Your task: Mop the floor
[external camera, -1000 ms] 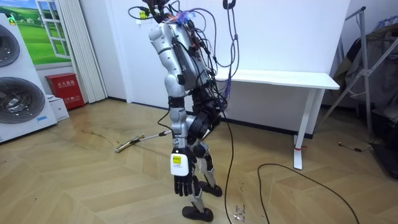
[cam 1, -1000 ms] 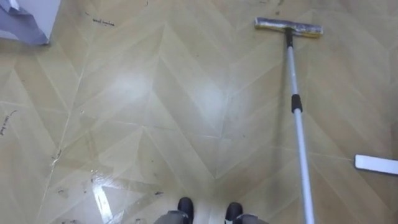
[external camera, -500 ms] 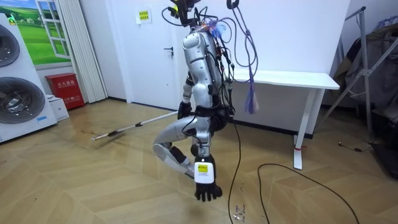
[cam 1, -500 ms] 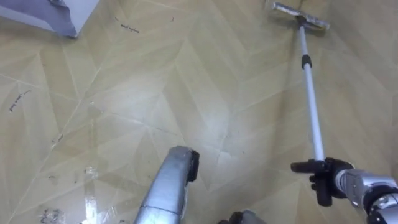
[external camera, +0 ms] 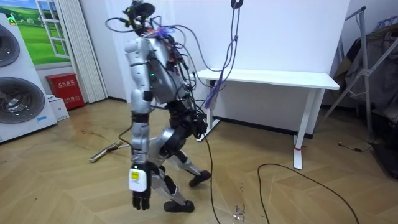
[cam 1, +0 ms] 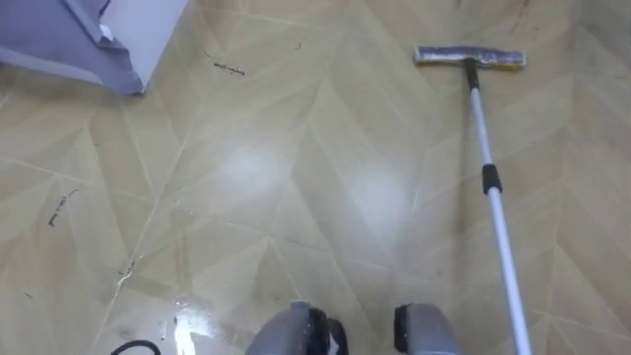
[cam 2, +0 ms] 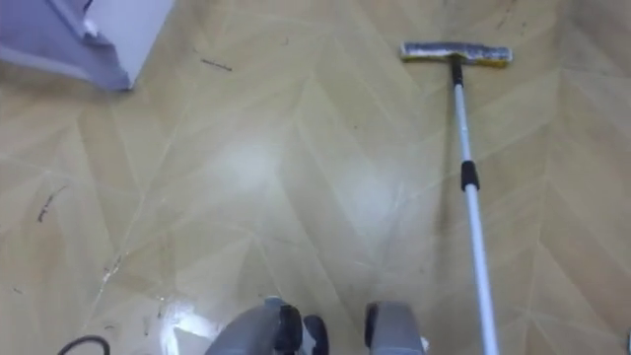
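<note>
The mop (cam 1: pixel 490 179) is laid out on the wooden floor (cam 1: pixel 296 177). Its flat head (cam 1: pixel 468 57) is pressed down at the far right, and the long pole is stretched back to the near right edge. A shiny wet patch (cam 1: pixel 187 330) is seen near, on the left. A white surface with a grey cloth draped over it is at the far left. In the room view the left hand (external camera: pixel 140 198) is hung low by the leg, its fingers straight and pointed down.
</note>
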You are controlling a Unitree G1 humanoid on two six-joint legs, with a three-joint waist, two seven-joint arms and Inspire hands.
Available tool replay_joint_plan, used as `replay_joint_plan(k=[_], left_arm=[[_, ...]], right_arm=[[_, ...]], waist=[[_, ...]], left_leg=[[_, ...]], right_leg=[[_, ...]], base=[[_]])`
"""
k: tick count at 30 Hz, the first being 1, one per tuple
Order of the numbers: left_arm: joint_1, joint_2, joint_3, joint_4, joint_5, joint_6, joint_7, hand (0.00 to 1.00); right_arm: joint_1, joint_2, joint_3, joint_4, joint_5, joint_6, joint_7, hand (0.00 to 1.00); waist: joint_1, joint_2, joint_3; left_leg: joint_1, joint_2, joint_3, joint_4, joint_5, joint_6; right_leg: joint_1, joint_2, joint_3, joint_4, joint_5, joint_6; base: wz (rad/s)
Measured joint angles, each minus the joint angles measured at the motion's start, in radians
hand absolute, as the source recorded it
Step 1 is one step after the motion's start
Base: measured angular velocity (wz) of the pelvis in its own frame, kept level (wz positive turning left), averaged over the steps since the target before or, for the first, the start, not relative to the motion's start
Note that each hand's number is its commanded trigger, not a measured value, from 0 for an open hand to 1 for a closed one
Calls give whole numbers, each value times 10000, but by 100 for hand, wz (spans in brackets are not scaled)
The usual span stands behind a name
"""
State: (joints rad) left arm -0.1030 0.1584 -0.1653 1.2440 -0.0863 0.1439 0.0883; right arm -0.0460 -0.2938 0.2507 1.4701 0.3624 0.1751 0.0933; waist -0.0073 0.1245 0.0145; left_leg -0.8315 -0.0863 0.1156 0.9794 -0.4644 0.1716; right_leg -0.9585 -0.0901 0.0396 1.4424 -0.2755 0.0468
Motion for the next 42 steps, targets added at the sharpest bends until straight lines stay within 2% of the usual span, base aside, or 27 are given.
replay_joint_plan(k=[3, 5, 7, 9, 11, 12, 13, 14, 15, 16, 17, 18, 19, 20, 21, 22, 23, 24, 25, 26, 27, 28, 31, 32, 35, 38, 42], left_arm=[[475, -13, 2, 59, 82, 4, 160, 0], [991, 21, 86, 64, 143, 96, 182, 0], [1236, 79, 91, 130, 150, 320, 180, 0], [1494, 475, 123, -80, -391, 426, 190, 0], [1536, 853, -8, -212, -1314, 341, 312, 0], [1704, 1124, -151, -493, -1813, 238, 418, 0], [1798, 1259, -298, -607, -2008, 158, 454, 0], [1906, 1420, -547, -693, -2221, 100, 522, 0], [2003, 1440, -691, -786, -2282, 117, 527, 0], [2070, 1408, -711, -948, -2236, 198, 493, 0], [2099, 1390, -720, -1064, -2171, 250, 446, 0], [2133, 1366, -718, -1141, -2004, 247, 304, 0], [2113, 1355, -719, -1152, -1742, 222, 135, 0], [2100, 1342, -715, -1154, -1564, 206, 53, 0], [2000, 1335, -700, -1145, -1348, 195, -75, 0], [1843, 1340, -600, -1008, -1136, 238, -177, 0], [1800, 1296, -536, -900, -1064, 251, -212, 0], [1613, 1168, -367, -792, -971, 258, -281, 0], [1566, 1145, -360, -785, -972, 250, -321, 0], [1498, 1072, -288, -746, -971, 270, -304, 0], [1477, 848, -79, -734, -993, 289, -284, 0], [1461, 753, -23, -744, -1017, 278, -279, 0], [1211, 418, 12, -895, -989, 99, -74, 0], [1210, 389, 5, -931, -980, 93, -59, 0], [1205, 162, -6, -989, -975, 95, 125, 0], [1654, 22, -72, -1007, -959, 157, 182, 0], [2301, 72, -134, -1196, -859, 729, 181, 0]], right_arm=[[-55, 233, -25, -52, 29, -3, -332, 100], [-194, 213, -23, -65, -158, 28, -398, 100], [-563, 90, -40, -15, -365, 244, -437, 100], [-1539, -213, -172, 65, -625, 755, -318, 100], [-2542, -699, -126, 23, -638, 874, -147, 100], [-3172, -1008, -3, -311, -660, 871, -114, 100], [-3499, -1134, 60, -533, -688, 852, -90, 100], [-4074, -1343, 112, -938, -767, 796, -18, 100], [-4457, -1589, 88, -1081, -749, 649, 218, 100], [-4806, -1703, 14, -1077, -686, 658, 342, 100], [-4863, -1724, 9, -1057, -467, 653, 344, 100], [-4728, -1735, -7, -1059, 8, 635, 338, 100], [-4351, -1731, -33, -1087, 391, 465, 405, 100], [-4086, -1739, -99, -1088, 586, 387, 405, 100], [-3537, -1738, -154, -1087, 884, 328, 405, 100], [-2909, -1675, -218, -1083, 1126, 222, 410, 100], [-2584, -1670, -385, -1047, 1142, 215, 415, 100], [-2046, -1641, -534, -838, 1086, 206, 405, 100], [-1865, -1577, -488, -603, 1025, 204, 387, 100], [-1530, -1394, -252, -177, 819, 228, 341, 100], [-1064, -1298, -10, -5, 533, 229, 181, 100], [-869, -1276, 41, 19, 514, 229, 134, 100], [-381, -872, 120, 16, 427, 165, -396, 100], [-385, -749, 119, 14, 407, 149, -488, 100], [-379, -155, 42, -93, 438, 78, -991, 100], [-366, 260, 8, -255, 479, 83, -1374, 100], [-430, 173, -19, -350, 372, 207, -1441, 100]], waist=[[314, -40, 14], [565, -214, 5], [749, -392, 83], [1101, -932, 63], [1407, -1382, 71], [1551, -1755, 108], [1584, -1915, 180], [1632, -2225, 245], [1703, -2308, 256], [1897, -2339, 307], [1969, -2322, 322], [2026, -2272, 351], [2014, -2170, 351], [1997, -2043, 327], [1939, -1733, 263], [1759, -1601, 223], [1641, -1462, 140], [1509, -1145, 59], [1496, -1067, 65], [1494, -1014, 48], [1460, -690, -150], [1440, -537, -234], [764, -16, -164], [658, 30, -169], [518, 161, -93], [365, 90, -60], [644, -218, -18]], left_leg=[[602, -5, -194, -628, -13, -88], [978, -13, -427, -752, -151, -361], [1094, 58, -744, -206, -230, -601], [635, 351, -541, 1634, 273, -1411], [-122, 644, -410, 3310, 1578, -1830], [-768, 774, -408, 4323, 3102, -1945], [-1118, 794, -439, 4704, 4130, -2028], [-1883, 720, -490, 5332, 6401, -2158], [-2727, 810, -654, 6416, 6579, -2148], [-3442, 965, -638, 7386, 5670, -2055], [-3650, 1070, -593, 7509, 5193, -2040], [-3685, 1240, -476, 6763, 4426, -1886], [-3174, 1337, -312, 4710, 3964, -1881], [-2780, 1293, -323, 3323, 3820, -1889], [-1834, 1276, -369, 688, 3780, -1886], [-1157, 1125, -238, -626, 2740, -1652], [-979, 998, -209, -896, 2369, -1488], [-928, 885, -63, -918, 1907, -877], [-859, 878, 95, -838, 1695, -546], [-607, 876, 485, -552, 1248, -311], [-448, 890, 571, -295, 834, -162], [-358, 879, 617, -250, 694, -115], [241, 620, 776, -283, 184, 216], [243, 599, 773, -284, 144, 242], [321, 524, 774, -480, 74, 300], [742, 538, 835, -1043, 116, 259], [1403, 650, 905, -1654, 100, -32]], right_leg=[[145, -126, -375, -3510, -621, -96], [487, -137, -773, -5362, -482, -300], [814, -169, -1212, -5251, -553, -650], [940, -170, -1355, -4576, -1235, -940], [938, 0, -1259, -4058, -1647, -1165], [974, 107, -1181, -3873, -1810, -1274], [1054, 149, -1146, -3834, -1850, -1319], [1206, 159, -1097, -3874, -1913, -1422], [1382, 243, -1136, -3925, -1988, -1523], [1583, 347, -1119, -4007, -2059, -1519], [1715, 406, -1092, -4120, -2075, -1491], [2024, 493, -977, -4412, -2105, -1371], [2335, 497, -899, -4702, -2161, -1219], [2512, 509, -908, -4862, -2203, -1139], [2810, 559, -915, -5069, -2336, -984], [2923, 398, -823, -5127, -2564, -830], [2933, 351, -778, -5163, -2652, -723], [2926, 341, -562, -4948, -2749, -584], [2830, 304, -439, -4542, -2714, -524], [2482, 177, -191, -3491, -2341, -181], [2216, 171, -123, -2735, -1725, -14], [2156, 163, -141, -2420, -1392, 39], [1645, -38, 131, -1168, 200, 121], [1532, 9, 205, -1083, 283, 162], [822, 232, 288, -1287, -96, 290], [954, 168, 73, -3842, -524, 236], [1486, 18, -900, -6021, -518, -147]], base=[[-54], [-72], [-39], [-28], [-27], [-19], [-14], [-6], [-7], [-7], [6], [27], [37], [41], [42], [48], [53], [29], [-5], [-40], [-41], [-34], [-12], [-13], [-18], [-12], [-16]])
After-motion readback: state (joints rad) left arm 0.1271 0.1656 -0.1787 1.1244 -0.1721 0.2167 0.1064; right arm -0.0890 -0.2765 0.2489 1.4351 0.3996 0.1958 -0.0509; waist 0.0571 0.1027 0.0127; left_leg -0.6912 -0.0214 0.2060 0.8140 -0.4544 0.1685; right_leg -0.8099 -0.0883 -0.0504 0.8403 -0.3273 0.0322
